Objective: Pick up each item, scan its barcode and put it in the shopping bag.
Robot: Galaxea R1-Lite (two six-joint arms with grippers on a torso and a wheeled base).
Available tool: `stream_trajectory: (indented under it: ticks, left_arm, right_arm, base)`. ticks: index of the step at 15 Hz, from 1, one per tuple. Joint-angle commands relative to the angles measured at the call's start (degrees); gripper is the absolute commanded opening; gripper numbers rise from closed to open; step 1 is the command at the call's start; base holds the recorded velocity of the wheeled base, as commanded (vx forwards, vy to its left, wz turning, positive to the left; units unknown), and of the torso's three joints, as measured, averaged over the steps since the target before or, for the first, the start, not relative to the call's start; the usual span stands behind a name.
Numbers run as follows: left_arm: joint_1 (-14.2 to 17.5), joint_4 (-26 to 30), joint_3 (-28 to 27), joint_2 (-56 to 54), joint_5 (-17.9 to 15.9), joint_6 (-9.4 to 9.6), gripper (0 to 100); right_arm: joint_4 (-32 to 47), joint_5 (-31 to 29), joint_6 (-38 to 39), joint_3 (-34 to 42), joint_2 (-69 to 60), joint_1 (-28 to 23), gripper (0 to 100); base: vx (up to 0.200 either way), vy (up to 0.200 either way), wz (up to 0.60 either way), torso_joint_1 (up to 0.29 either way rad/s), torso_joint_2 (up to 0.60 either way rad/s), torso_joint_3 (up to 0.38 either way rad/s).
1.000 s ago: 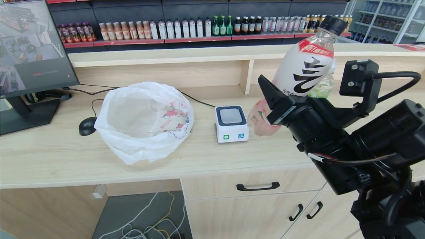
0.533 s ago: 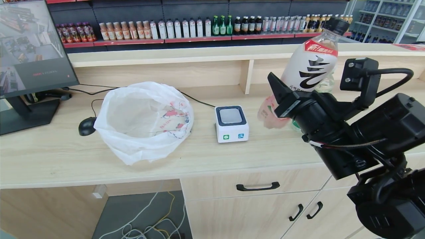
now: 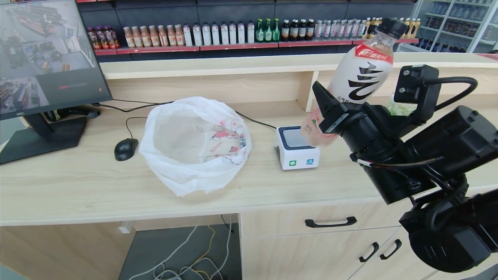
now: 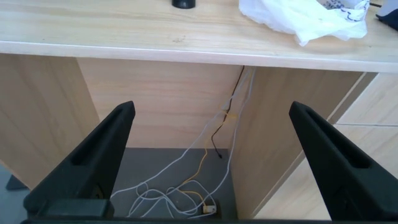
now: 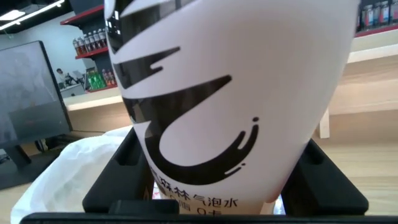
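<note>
My right gripper [image 3: 337, 116] is shut on a white drink bottle [image 3: 360, 77] with a black swirl label and black cap. It holds the bottle tilted, its pink base just above the right edge of the white barcode scanner [image 3: 297, 149]. In the right wrist view the bottle [image 5: 236, 93] stands between the two fingers. The open white shopping bag [image 3: 194, 144] sits on the counter left of the scanner. My left gripper [image 4: 208, 162] is open and holds nothing, low in front of the counter, facing the gap under it.
A black mouse [image 3: 125, 149] and a monitor [image 3: 46, 58] stand left of the bag. A green bottle [image 3: 400, 107] stands on the counter behind my right arm. Shelves of drinks line the back wall. Loose cables [image 4: 186, 193] lie on the floor under the counter.
The head camera has shifted, so the whole scene sits further right. My right gripper has carried the bottle left, from beside the scanner to over its right edge.
</note>
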Motion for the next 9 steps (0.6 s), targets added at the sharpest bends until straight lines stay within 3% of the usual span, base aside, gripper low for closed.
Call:
stream_trajectory:
  ticks: [1,2,7,9]
  left_arm:
    - [0.01,0.00,0.00,0.00,0.02,-0.04,100]
    - [0.01,0.00,0.00,0.00,0.02,0.14,100]
    - [0.01,0.00,0.00,0.00,0.02,0.23,100]
    - [0.01,0.00,0.00,0.00,0.02,0.23,100]
  right_arm:
    - [-0.03,0.01,0.04,0.06,-0.20,0.06,0]
    - [-0.03,0.01,0.13,-0.29,-0.29,-0.30,0]
    - [-0.03,-0.17,3.99,0.15,-1.35,-0.56,0]
    - [-0.03,0.27,7.77,0.06,-1.08,-3.02,0]
  base:
    - [0.000,0.200,0.00,0.002,0.00,0.007]
    - [0.000,0.200,0.00,0.012,0.00,0.002]
    - [0.000,0.000,0.00,0.000,0.00,0.000]
    - [0.000,0.000,0.00,0.000,0.00,0.000]
